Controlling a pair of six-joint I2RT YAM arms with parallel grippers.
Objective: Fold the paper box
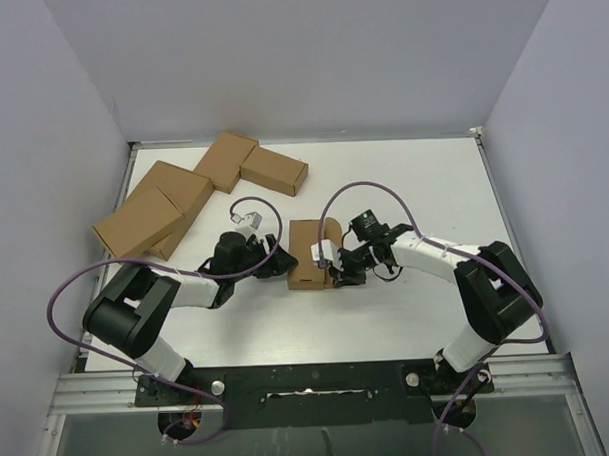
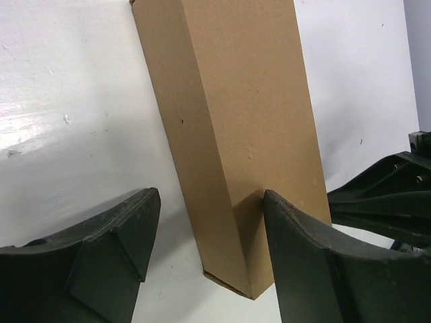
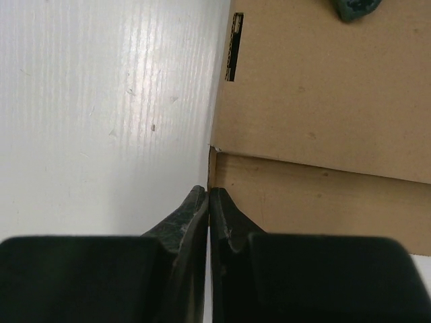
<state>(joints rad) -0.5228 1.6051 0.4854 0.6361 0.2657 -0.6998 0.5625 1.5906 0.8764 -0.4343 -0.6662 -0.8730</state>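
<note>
Jaws legible only from wrist views: left gripper (image 2: 210,202) open around paper box (image 2: 249,121) corner, right gripper (image 3: 209,195) closed at box edge.

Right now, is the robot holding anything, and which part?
Yes, the paper box, by its edge. The right gripper is shut at the edge of the paper box, pinching it. The left gripper stands open around its end, not squeezing.
</note>
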